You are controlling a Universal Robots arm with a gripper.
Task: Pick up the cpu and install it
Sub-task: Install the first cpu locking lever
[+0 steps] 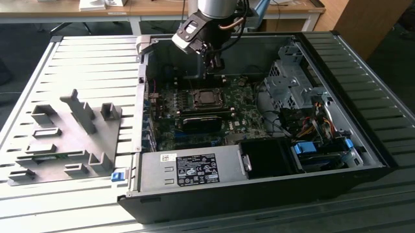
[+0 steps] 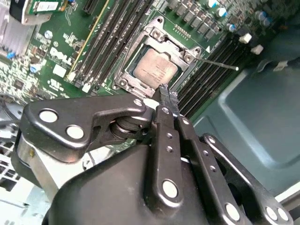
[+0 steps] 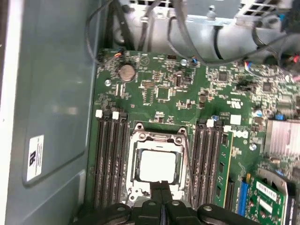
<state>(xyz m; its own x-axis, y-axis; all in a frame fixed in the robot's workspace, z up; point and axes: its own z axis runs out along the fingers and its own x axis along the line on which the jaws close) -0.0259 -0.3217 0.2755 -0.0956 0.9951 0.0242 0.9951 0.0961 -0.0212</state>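
The cpu (image 1: 207, 98), a flat square chip with a pale metal top, lies inside the dark socket frame (image 3: 159, 137) on the green motherboard of the open computer case. It appears in both wrist views (image 2: 156, 70) (image 3: 157, 166). My gripper (image 1: 216, 65) hangs above the socket, slightly toward the back of the case. Its black fingertips (image 2: 165, 92) are pressed together with nothing between them, and they are apart from the chip. In the first wrist view the gripper (image 3: 162, 188) sits just past the socket's edge. A thin wire lever (image 2: 218, 63) sticks out beside the socket.
Memory slots (image 3: 110, 159) flank the socket on both sides. A finned heat sink (image 3: 283, 136), cable bundles (image 3: 197, 33) and the metal drive cage (image 1: 292, 80) crowd the case. The power supply (image 1: 188, 170) sits at the front. A grey fixture with blocks (image 1: 65, 141) lies at the exterior view's left.
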